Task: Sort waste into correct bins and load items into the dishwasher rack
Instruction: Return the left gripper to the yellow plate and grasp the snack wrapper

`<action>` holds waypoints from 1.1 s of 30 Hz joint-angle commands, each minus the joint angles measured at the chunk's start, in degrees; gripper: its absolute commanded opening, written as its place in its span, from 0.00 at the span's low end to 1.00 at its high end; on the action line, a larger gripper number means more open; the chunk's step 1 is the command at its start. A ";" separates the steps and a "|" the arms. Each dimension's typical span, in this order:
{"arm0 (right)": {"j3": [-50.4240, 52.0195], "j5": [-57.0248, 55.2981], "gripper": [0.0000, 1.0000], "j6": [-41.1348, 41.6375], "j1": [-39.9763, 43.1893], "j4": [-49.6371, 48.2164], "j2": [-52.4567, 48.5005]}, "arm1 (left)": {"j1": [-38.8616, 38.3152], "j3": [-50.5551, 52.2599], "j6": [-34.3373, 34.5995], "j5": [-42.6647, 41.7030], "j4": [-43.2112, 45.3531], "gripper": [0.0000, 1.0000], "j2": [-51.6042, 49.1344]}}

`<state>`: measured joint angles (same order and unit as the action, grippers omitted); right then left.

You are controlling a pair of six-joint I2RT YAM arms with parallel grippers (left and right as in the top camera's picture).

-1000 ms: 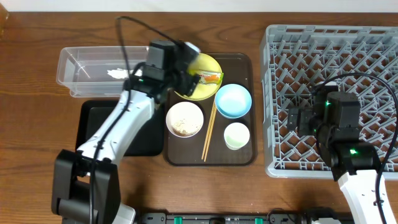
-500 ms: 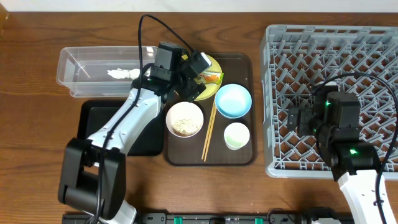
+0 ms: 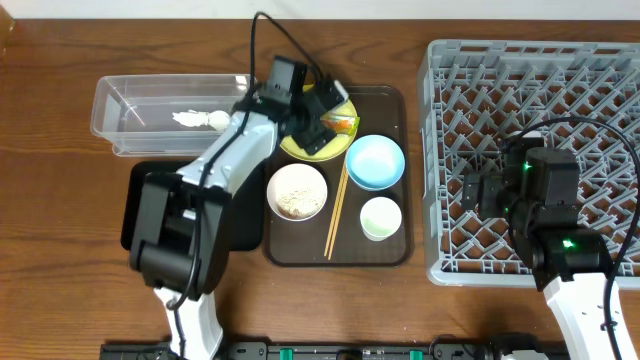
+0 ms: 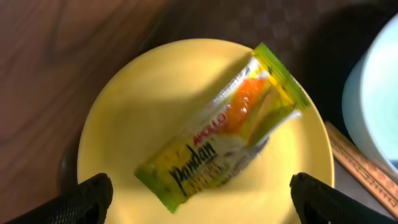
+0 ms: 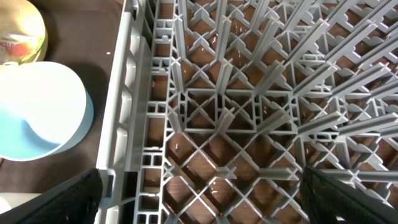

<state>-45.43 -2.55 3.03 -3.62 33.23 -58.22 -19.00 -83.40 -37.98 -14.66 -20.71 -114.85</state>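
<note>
The overhead camera looks straight down from well above the yellow plate (image 3: 303, 151) and takes in the whole table (image 3: 60, 300). The left wrist camera faces down from just above the plate, which fills its view. The right wrist camera, well right of the plate, looks down close on the dishwasher rack (image 5: 249, 93). All three views share the plate.

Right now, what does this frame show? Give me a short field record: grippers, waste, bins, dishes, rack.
left gripper: open, poised over the wrapper, not gripping
right gripper: open, empty, over the rack's left side
wrapper: lying on the yellow plate
clear tub: holds a white scrap
black tray: beside the tub, partly hidden by the left arm
white bowl: rice grains inside
blue bowl, cup, chopsticks: on the brown tray
rack: no dishes visible in it
</note>
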 commanded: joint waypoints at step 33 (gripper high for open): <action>-1.25 0.00 0.99 0.76 -0.90 -0.02 0.33 | -1.01 -5.46 -5.53 -2.25 -1.79 0.19 -12.55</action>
<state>-45.43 -2.57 3.03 -3.62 33.21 -58.22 -19.99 -88.42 -46.61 -17.63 -22.06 -125.71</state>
